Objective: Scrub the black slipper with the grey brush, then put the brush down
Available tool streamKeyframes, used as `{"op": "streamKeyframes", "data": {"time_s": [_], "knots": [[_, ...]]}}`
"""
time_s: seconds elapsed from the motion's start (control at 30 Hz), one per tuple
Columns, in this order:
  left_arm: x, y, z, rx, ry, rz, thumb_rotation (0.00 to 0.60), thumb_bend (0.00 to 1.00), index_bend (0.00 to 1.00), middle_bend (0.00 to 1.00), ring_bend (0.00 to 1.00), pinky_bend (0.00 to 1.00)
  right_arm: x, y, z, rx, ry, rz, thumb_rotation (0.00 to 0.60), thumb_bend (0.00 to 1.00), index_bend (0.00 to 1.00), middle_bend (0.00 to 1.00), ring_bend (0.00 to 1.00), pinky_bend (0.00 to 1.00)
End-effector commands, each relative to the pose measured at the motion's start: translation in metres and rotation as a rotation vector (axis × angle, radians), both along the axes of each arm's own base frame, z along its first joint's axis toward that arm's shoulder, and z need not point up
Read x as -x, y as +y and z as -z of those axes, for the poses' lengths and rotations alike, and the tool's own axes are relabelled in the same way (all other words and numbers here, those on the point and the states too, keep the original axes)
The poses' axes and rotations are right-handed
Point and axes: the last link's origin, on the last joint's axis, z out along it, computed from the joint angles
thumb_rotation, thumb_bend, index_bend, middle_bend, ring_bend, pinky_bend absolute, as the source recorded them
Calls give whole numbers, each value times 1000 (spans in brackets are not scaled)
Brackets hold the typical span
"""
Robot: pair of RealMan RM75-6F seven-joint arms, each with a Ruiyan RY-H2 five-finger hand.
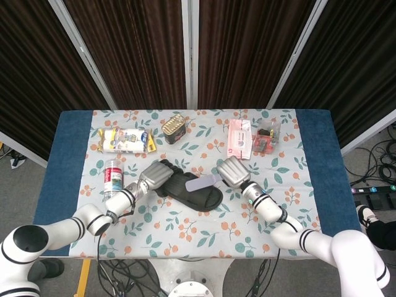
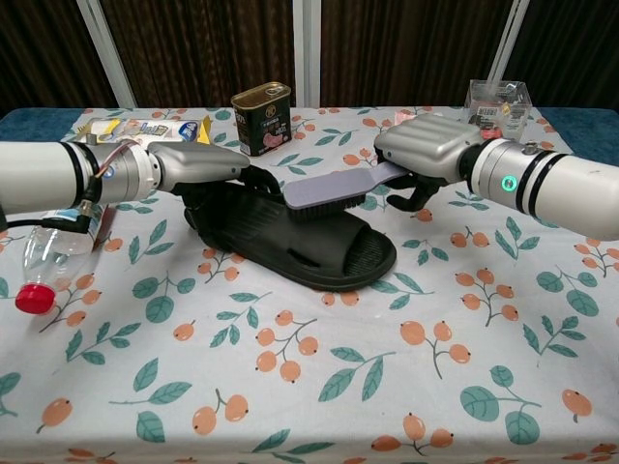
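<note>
The black slipper (image 2: 319, 246) (image 1: 201, 197) lies mid-table, its toe toward the right front. My left hand (image 2: 198, 166) (image 1: 156, 174) grips its heel end and holds it down. My right hand (image 2: 427, 147) (image 1: 231, 171) holds the grey brush (image 2: 329, 190) (image 1: 201, 182) by its handle. The brush head lies bristles down across the slipper's strap, near the heel half.
A gold tin can (image 2: 261, 118) stands behind the slipper. A plastic bottle with a red cap (image 2: 44, 266) lies at the left. A snack packet (image 1: 125, 140) lies at the back left, a pink packet (image 1: 239, 138) and a clear box (image 2: 495, 101) at the back right.
</note>
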Motion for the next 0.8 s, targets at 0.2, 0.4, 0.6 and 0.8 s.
{"op": "streamKeyframes", "data": {"time_s": [0.2,0.4,0.6,0.8], "knots": [[2,2,-1,-6,2,-6,600,214,334,401,238,164,29,32,-11,-85,72,-23,600,343,1000,990,1000,1000],[2,1,-4,-12,10,-2,600,215,201,272,159,164,34,42,-52,-42,-45,12,600,342,1000,990,1000,1000],[-1,-2,-21,-41,-23,3,600,216,146,177,106,163,58,29,-94,56,-41,112,600,327,1000,990,1000,1000],[1,-7,-49,-83,-78,-3,600,215,145,175,102,162,84,20,-87,50,40,253,600,291,1000,972,953,1000]]}}
